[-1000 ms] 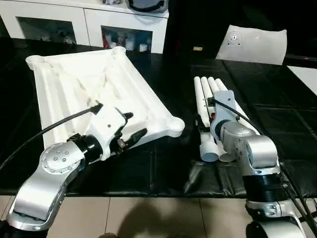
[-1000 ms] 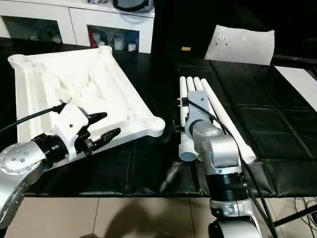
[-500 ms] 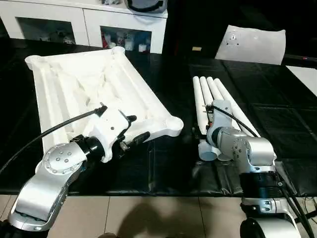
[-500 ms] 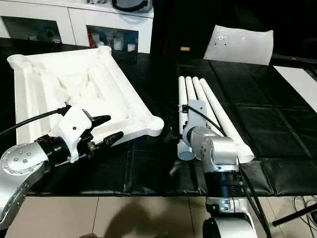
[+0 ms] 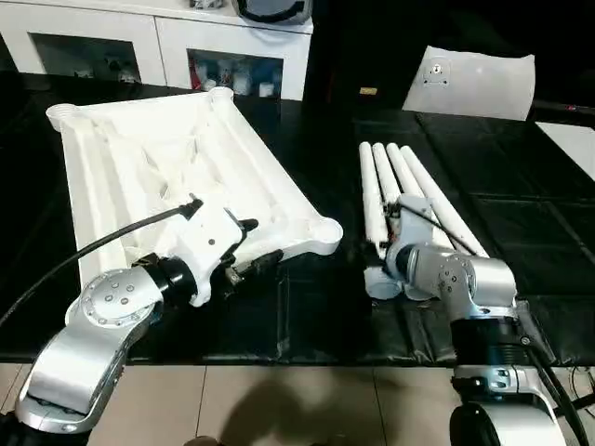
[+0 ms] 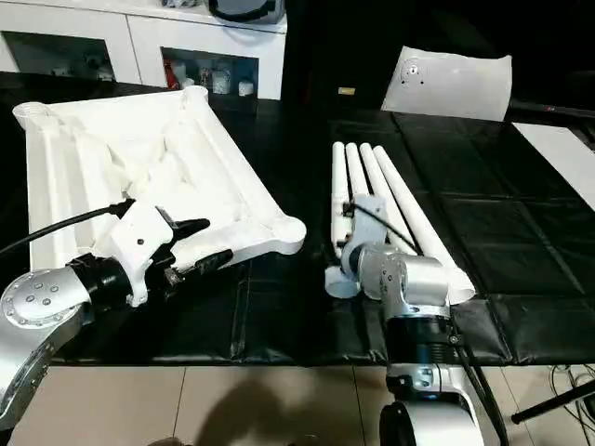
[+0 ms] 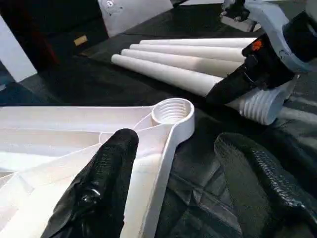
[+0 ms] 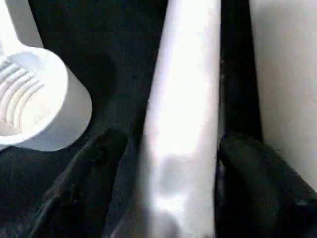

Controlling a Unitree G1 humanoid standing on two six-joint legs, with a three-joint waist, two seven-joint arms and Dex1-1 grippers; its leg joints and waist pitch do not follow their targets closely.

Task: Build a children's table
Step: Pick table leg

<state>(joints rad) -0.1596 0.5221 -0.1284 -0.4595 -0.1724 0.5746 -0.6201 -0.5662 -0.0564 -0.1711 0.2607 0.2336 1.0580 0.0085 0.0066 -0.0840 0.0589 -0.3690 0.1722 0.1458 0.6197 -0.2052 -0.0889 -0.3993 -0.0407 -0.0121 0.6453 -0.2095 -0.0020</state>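
The children's table lies in parts on a black mat. Its white tabletop (image 5: 167,158) rests upside down at the left, ribs up, with a round threaded corner socket (image 7: 172,111) nearest me. My left gripper (image 5: 263,240) is open at that near corner: one finger hangs over the rim, the other over the mat. Several white legs (image 5: 409,177) lie side by side at the right. My right gripper (image 8: 171,144) is pressed down at their near ends, open, its two black fingers straddling one leg (image 8: 188,89). Another leg's threaded end (image 8: 29,99) lies beside it.
A white cabinet (image 5: 167,42) with dark compartments stands along the back. A white pillow-like slab (image 5: 479,84) leans at the back right. The black mat (image 5: 307,307) ends at tiled floor (image 5: 279,409) in front. A black cable (image 5: 93,246) runs to my left wrist.
My right gripper has sunk onto the legs' near ends and its fingers have drawn closer around one leg. The leftmost leg's near end has slid left. The left gripper has barely moved.
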